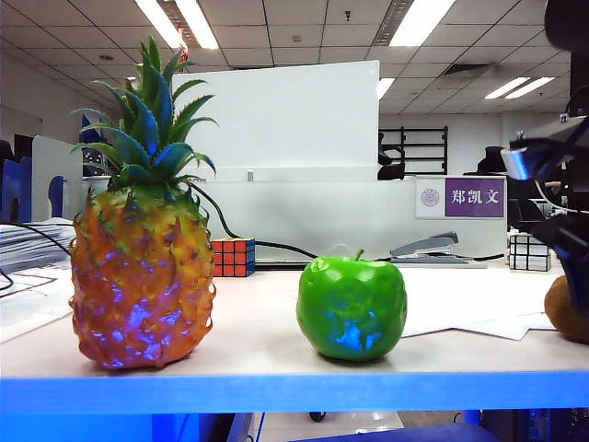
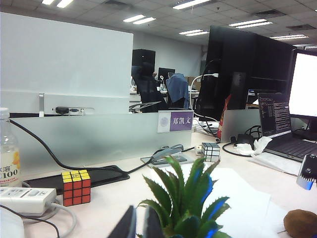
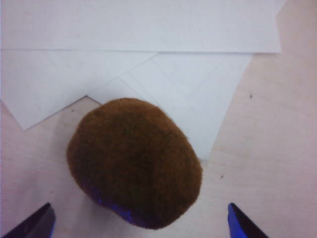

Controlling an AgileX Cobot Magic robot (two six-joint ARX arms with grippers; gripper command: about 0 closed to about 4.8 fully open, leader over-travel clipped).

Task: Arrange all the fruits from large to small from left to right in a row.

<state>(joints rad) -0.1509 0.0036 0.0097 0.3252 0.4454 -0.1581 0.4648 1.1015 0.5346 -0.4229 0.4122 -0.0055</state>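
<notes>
Coloured cube (image 1: 233,257): on the desk by the partition.
Stapler (image 1: 429,247): just before the nameplate (image 1: 462,197).
Second cube (image 1: 528,251): farther right, possibly silver.
Power strip (image 2: 26,199): near a bottle (image 2: 8,158).
Paper sheets (image 3: 148,54): overlapping.

The right gripper (image 3: 141,223) showed only two dark, wedge-shaped fingertips (image 3: 34,225) with blue-lit edges, at the lower corners of the right wrist frame. At the right edge of the exterior frame its arm (image 1: 563,157) was a black, blocky mass with a pale silvery bracket. The left gripper (image 2: 141,229) showed as two slim dark finger blades at the bottom of the left wrist frame.
</notes>
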